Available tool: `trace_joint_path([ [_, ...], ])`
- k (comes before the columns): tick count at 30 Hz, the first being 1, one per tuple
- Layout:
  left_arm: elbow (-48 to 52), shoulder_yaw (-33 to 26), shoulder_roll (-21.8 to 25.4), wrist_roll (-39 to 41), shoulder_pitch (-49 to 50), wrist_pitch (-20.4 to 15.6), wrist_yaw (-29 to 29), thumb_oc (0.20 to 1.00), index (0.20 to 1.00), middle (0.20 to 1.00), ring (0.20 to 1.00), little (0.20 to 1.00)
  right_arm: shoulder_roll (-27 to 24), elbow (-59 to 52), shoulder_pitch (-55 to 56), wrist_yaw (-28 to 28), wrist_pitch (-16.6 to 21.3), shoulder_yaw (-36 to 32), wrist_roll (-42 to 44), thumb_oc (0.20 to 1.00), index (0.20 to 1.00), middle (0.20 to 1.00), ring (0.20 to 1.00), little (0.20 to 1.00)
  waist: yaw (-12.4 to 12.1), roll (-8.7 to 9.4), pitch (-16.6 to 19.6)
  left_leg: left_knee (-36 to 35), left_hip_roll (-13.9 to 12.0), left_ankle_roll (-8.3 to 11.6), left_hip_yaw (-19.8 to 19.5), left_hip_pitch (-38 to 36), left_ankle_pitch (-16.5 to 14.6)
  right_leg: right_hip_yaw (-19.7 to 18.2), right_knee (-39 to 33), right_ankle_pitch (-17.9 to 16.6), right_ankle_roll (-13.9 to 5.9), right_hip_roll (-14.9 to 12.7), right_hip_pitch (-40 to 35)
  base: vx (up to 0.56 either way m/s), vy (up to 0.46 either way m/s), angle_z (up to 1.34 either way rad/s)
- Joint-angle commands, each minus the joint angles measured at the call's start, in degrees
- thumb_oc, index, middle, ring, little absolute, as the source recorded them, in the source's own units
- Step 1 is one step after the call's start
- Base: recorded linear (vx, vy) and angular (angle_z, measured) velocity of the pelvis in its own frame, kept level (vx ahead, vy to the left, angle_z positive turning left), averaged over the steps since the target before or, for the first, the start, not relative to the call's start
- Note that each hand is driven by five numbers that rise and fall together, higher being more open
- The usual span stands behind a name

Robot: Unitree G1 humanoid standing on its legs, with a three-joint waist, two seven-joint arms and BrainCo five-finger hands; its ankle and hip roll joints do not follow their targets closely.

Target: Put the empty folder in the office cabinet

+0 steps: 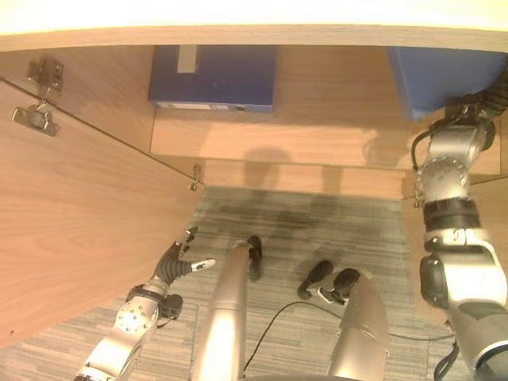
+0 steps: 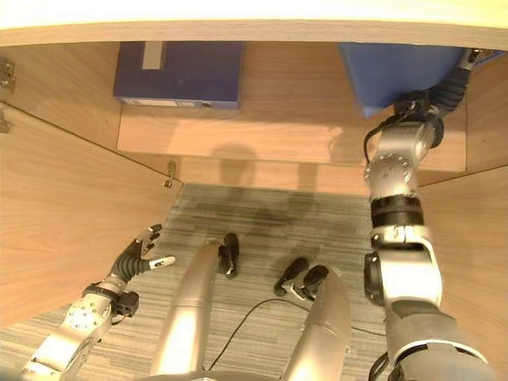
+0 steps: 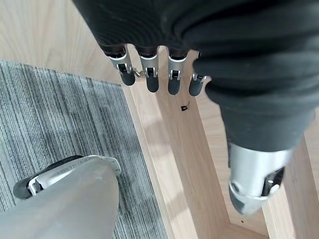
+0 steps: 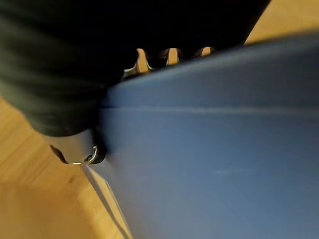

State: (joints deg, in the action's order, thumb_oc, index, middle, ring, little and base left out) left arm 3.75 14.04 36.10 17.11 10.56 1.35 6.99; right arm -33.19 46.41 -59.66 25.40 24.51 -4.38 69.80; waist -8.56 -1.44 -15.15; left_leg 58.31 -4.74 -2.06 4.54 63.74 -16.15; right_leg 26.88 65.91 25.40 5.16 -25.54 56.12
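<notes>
**Folder at cabinet shelf, R hand on it**

R hand (image 2: pixel 452 83) reaches into the office cabinet (image 1: pixel 317 143), gripping the blue folder (image 2: pixel 397 75) at the shelf's right end; in wrist view, fingers curl over its top edge, thumb against its face. A 2nd blue binder (image 1: pixel 214 75) lies on the shelf's left. L hand (image 1: pixel 178 266) hangs low over carpet (image 1: pixel 317 230) near the open door (image 1: pixel 71 230), fingers straight, holding nothing.

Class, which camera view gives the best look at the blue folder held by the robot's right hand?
The right eye view: the blue folder shows against the cabinet shelf, with the right hand at its edge. The left eye view cuts it smaller. The right wrist view shows just a close blue surface.
</notes>
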Motion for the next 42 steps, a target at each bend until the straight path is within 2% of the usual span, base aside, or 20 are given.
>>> trace_joint_path([
  [1,3.50,-1.11,3.51,-0.21,-0.50,0.03,2.62,1.000,1.000,1.000,1.000,1.000,-4.98,-0.47,-6.97,5.24,1.51,0.10,-1.17,0.200,0.200,0.200,0.200,0.200,0.09,1.12,-0.73,-0.59,-2.19,1.75,-2.78,-1.40,-4.43,-6.23,-5.16,1.13,-3.96,-0.06,-3.53,-0.02,-0.006,0.12],
  [4,4.03,-1.07,3.80,-0.54,-0.61,0.53,3.26,1.000,1.000,1.000,1.000,1.000,-4.48,1.66,-9.01,7.48,0.96,1.06,-1.64,0.200,0.200,0.200,0.200,0.200,0.20,1.04,-1.18,-0.54,-1.97,1.77,-2.84,-0.71,-4.30,-6.25,-4.96,1.26,-3.73,0.15,-2.92,-0.04,-0.007,0.14],
  [6,4.54,-0.11,4.36,-1.21,-0.81,1.01,4.53,1.000,1.000,1.000,1.000,1.000,-0.96,5.38,-11.55,10.51,0.20,1.97,-0.98,0.200,0.200,0.200,0.200,0.200,0.02,0.37,-1.95,0.15,-1.44,1.58,-3.09,1.09,-4.18,-6.39,-4.31,1.02,-3.59,0.22,-1.32,-0.06,0.009,0.01],
  [10,5.43,1.40,4.79,0.53,-2.56,0.30,5.71,1.000,1.000,1.000,1.000,1.000,3.40,9.83,-13.90,10.95,-1.25,3.18,1.36,0.200,0.200,0.200,0.200,0.200,-0.29,-0.82,-3.19,1.60,-1.01,1.50,-3.02,3.41,-4.16,-7.21,-2.59,0.60,-3.76,-0.35,1.30,-0.04,0.022,0.01],
  [13,6.13,1.14,4.85,2.44,-2.86,-0.64,7.13,1.000,1.000,1.000,1.000,1.000,3.88,11.06,-15.58,10.06,-1.61,4.85,1.75,0.200,0.200,0.200,0.200,0.200,-1.02,-1.62,-3.64,3.05,-1.02,1.39,-2.94,5.68,-4.19,-7.68,-0.85,0.55,-3.85,-1.00,3.76,0.00,0.000,0.00],
  [18,5.93,1.50,4.99,3.30,-3.60,-1.49,7.30,1.000,1.000,1.000,1.000,1.000,6.62,4.75,-15.04,6.94,1.71,4.70,1.78,0.200,0.200,0.200,0.200,0.200,-2.08,-3.19,-3.22,5.22,-0.70,0.82,-2.78,7.83,-4.82,-9.02,1.75,0.72,-4.37,-2.12,6.63,0.00,0.000,0.00],
  [20,5.39,1.95,5.10,3.37,-3.97,-1.65,7.04,1.000,1.000,1.000,1.000,1.000,7.97,3.85,-14.82,5.91,3.80,3.76,3.39,0.200,0.200,0.200,0.200,0.200,-2.36,-3.38,-2.80,5.02,-0.69,0.78,-2.53,7.65,-4.73,-9.06,1.60,0.66,-4.56,-2.21,6.54,0.00,0.000,0.00],
  [25,3.92,2.55,5.52,3.72,-5.27,-1.71,6.27,1.000,1.000,1.000,1.000,1.000,9.26,0.85,-15.22,4.32,5.92,2.85,4.45,0.200,0.200,0.200,0.200,0.200,-2.58,-3.30,-1.96,2.44,-0.63,1.24,-2.18,5.77,-3.98,-8.13,-1.01,0.03,-5.30,-1.91,4.50,0.00,0.004,0.02],
  [27,3.60,2.47,5.83,3.63,-5.38,-1.83,5.91,1.000,1.000,1.000,1.000,1.000,8.73,0.77,-15.86,3.73,5.84,3.34,4.44,1.000,1.000,1.000,1.000,1.000,-2.74,-3.25,-1.80,1.84,-0.56,1.33,-2.12,5.26,-3.73,-7.80,-1.60,-0.18,-5.42,-1.89,3.91,0.00,0.000,0.00],
  [31,3.16,1.96,6.17,3.77,-5.10,-2.25,4.55,1.000,1.000,1.000,1.000,1.000,6.31,0.38,-16.64,0.51,4.26,5.40,5.16,1.000,1.000,1.000,1.000,1.000,-3.33,-3.07,-1.43,1.06,-0.38,1.55,-2.08,4.68,-3.37,-7.22,-2.26,-0.27,-5.71,-2.16,2.94,0.00,-0.006,0.03],
  [33,2.64,1.47,6.12,4.35,-4.87,-2.74,3.68,1.000,1.000,1.000,1.000,1.000,3.86,3.24,-16.55,-2.03,1.77,8.18,5.84,1.000,1.000,1.000,1.000,1.000,-3.59,-2.69,-1.14,0.81,-0.47,1.69,-2.11,4.41,-3.20,-7.18,-2.45,-0.21,-5.66,-2.22,2.67,0.01,-0.020,0.10],
  [34,2.22,1.26,6.22,5.21,-4.58,-2.69,3.11,1.000,1.000,1.000,1.000,1.000,1.41,10.77,-17.15,-2.16,-4.47,12.25,3.17,1.000,1.000,1.000,1.000,1.000,-3.46,-2.24,-1.00,0.67,-0.73,1.86,-1.93,4.44,-3.07,-6.99,-2.70,-0.37,-5.56,-2.21,2.67,-0.02,-0.007,0.06],
  [35,1.97,0.93,6.69,5.02,-4.63,-2.19,2.47,1.000,1.000,1.000,1.000,1.000,0.05,16.31,-17.63,-3.07,-12.95,18.20,-2.85,1.000,1.000,1.000,1.000,1.000,-2.90,-1.47,-1.07,0.24,-1.21,2.08,-1.72,4.55,-2.85,-6.92,-3.25,-0.86,-5.41,-1.92,2.85,-0.03,0.002,0.03],
  [39,2.97,-0.87,6.93,4.06,-3.44,-2.09,1.21,1.000,1.000,1.000,1.000,1.000,-0.99,19.13,-17.87,-7.96,-23.60,28.56,-16.46,1.000,1.000,1.000,1.000,1.000,-1.67,-0.53,-1.25,-0.64,-1.89,2.38,-1.30,4.23,-2.39,-6.87,-4.51,-1.89,-5.21,-1.29,2.85,-0.02,0.005,-0.04],
  [40,3.54,-1.45,7.23,3.80,-3.11,-2.21,0.94,1.000,1.000,1.000,1.000,1.000,-1.47,20.34,-18.17,-9.10,-25.28,30.77,-19.83,1.000,1.000,1.000,1.000,1.000,-1.37,-0.34,-1.34,-0.95,-2.10,2.49,-1.16,4.00,-2.25,-6.74,-4.95,-2.19,-5.24,-1.14,2.65,-0.04,0.010,-0.14],
  [41,4.31,-2.07,7.81,3.63,-2.56,-2.35,0.32,1.000,1.000,1.000,1.000,1.000,-2.12,22.26,-18.54,-11.84,-28.25,35.15,-26.81,1.000,1.000,1.000,1.000,1.000,-0.97,0.12,-1.37,-1.61,-2.36,2.67,-1.01,3.62,-1.99,-6.62,-5.93,-2.65,-5.37,-0.81,2.39,-0.03,0.008,-0.17],
  [42,4.43,-2.27,7.62,3.61,-2.40,-2.31,0.26,1.000,1.000,1.000,1.000,1.000,-2.01,22.58,-18.85,-12.12,-28.26,35.32,-27.03,1.000,1.000,1.000,1.000,1.000,-0.84,-0.01,-1.44,-1.78,-2.40,2.68,-0.99,3.48,-1.90,-6.59,-6.12,-2.77,-5.36,-0.73,2.27,-0.04,0.000,-0.18],
])
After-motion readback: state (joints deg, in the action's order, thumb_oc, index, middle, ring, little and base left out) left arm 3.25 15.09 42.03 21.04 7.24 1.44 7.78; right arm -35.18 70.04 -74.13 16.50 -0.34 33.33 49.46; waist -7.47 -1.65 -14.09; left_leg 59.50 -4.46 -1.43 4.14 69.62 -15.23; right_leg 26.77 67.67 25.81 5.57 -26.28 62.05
